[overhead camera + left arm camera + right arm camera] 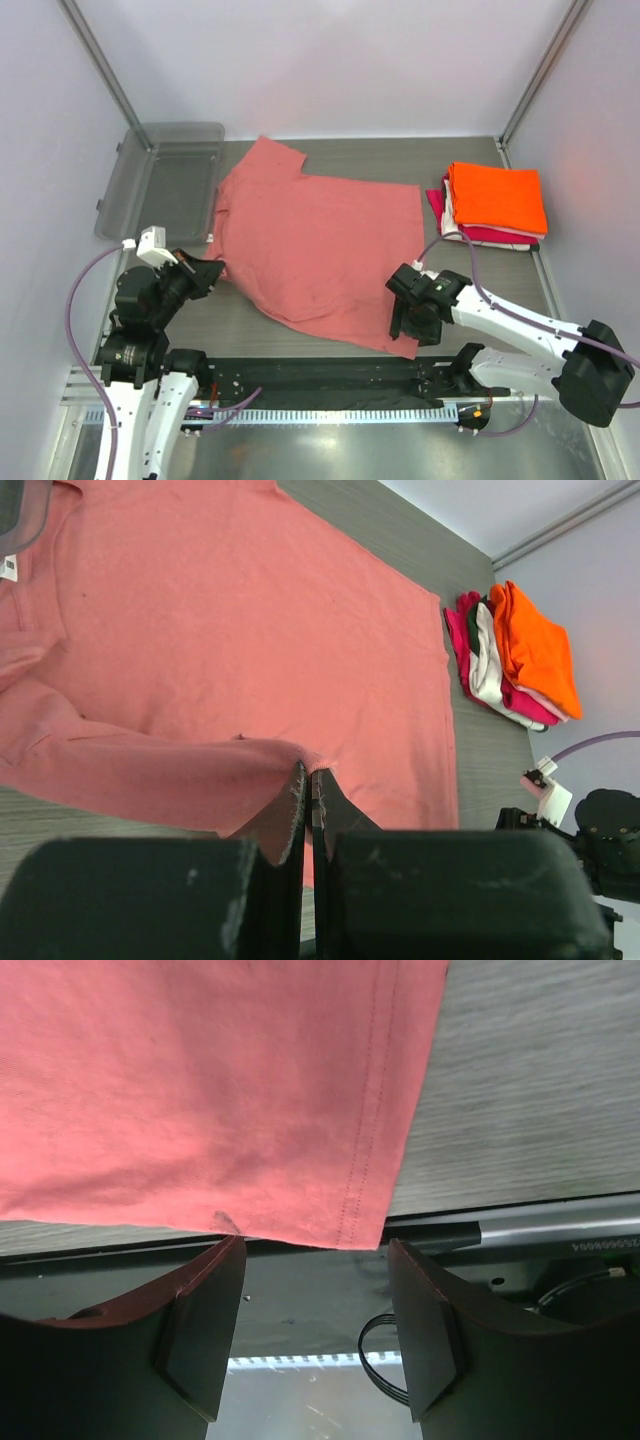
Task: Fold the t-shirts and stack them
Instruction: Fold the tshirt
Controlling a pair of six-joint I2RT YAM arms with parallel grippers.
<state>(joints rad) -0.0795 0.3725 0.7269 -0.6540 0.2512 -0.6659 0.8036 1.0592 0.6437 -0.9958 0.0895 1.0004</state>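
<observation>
A salmon-pink t-shirt (320,245) lies spread across the middle of the table. My left gripper (212,270) is shut on its near-left sleeve edge; the wrist view shows the cloth (200,770) pinched between the closed fingertips (309,775). My right gripper (408,330) is open and empty at the shirt's near-right hem corner (370,1230), with the fingers (210,1320) either side of the cloth's edge. A folded stack sits at the far right: the orange shirt (497,197) on top, white and magenta-red shirts (480,236) beneath.
A clear grey plastic tray (165,180) stands at the far left, touching the shirt's collar side. A black rail (320,375) runs along the near table edge. Walls close in both sides.
</observation>
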